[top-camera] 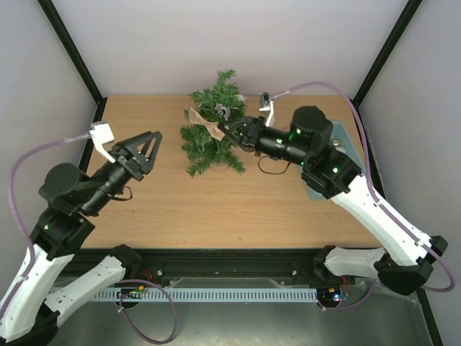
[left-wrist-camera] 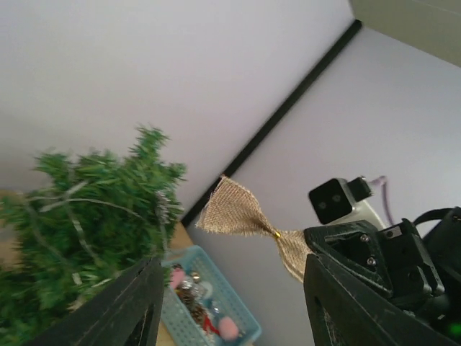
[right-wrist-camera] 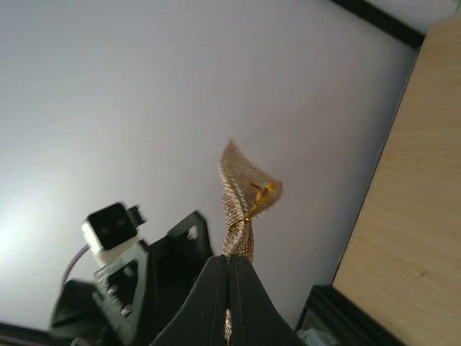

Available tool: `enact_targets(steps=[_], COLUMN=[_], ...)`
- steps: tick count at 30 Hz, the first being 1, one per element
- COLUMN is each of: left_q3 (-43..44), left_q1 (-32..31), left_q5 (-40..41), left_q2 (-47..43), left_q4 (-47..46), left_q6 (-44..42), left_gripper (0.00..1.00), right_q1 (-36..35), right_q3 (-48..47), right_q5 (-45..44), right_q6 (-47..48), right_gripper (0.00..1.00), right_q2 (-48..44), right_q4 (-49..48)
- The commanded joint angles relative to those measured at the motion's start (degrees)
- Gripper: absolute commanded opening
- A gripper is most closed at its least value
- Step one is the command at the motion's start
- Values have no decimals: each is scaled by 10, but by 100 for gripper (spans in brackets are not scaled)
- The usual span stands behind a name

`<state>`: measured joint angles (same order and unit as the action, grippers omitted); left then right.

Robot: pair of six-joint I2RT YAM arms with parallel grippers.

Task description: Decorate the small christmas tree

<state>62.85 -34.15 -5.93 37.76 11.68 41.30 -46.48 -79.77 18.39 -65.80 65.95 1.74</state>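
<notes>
The small christmas tree (top-camera: 211, 130) lies dark green and bushy at the back middle of the table; in the left wrist view it fills the left side (left-wrist-camera: 79, 216). My right gripper (top-camera: 225, 130) is shut on a burlap bow (top-camera: 204, 122) and holds it over the tree. In the right wrist view the closed jaws (right-wrist-camera: 230, 263) pinch one end of the bow (right-wrist-camera: 245, 191). The bow also shows in the left wrist view (left-wrist-camera: 241, 215), in the air beside the tree. My left gripper (top-camera: 149, 150) is open and empty, left of the tree, with its fingers (left-wrist-camera: 137, 303) spread wide.
A light-blue basket (left-wrist-camera: 248, 321) of ornaments stands on the table right of the tree; in the top view it is mostly hidden under the right arm (top-camera: 314, 192). Bare wooden table (top-camera: 238, 209) lies in front of the tree. Black frame posts stand at the back corners.
</notes>
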Motion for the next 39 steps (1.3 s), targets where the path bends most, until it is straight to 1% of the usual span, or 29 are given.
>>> enact_targets(steps=[1,4,7,13,15,18,23,27,35,39], left_q3=[45,49,56,72,78,88,94,95,104,105], left_q1=[4,3,3,2,2,3,2,3,2,2], left_q5=[98,103,122,121,121,122,124,117,118,118], left_q2=[3,-10,-25,-34,-34,-33,-33,-32,-32,-31], left_q4=[178,203,233,266,276,288,302,303,312,312], left_q6=[-10,-4,-3,-15,-20,-30,-40,-43,-50,-49], left_gripper=[56,56,56,55,55,54,54,54,54,53], right_q1=[-3,-24,-62,-121,-130,-131,-130,-116,-58,-46], right_q3=[-85,-136,-182,-180,-174,-149,-134,-132,-111,-93], right_q5=[-76,-116,-210,-361,-396,-402,-447,-445,-375,-345], right_q6=[140,187,228,269,271,266,265,260,250,250], right_gripper=[1,1,1,1,1,1,1,1,1,1], right_q2=[71,118,152,176,180,164,149,157,164,172], right_q4=[137,175,232,246,243,213,210,206,166,143])
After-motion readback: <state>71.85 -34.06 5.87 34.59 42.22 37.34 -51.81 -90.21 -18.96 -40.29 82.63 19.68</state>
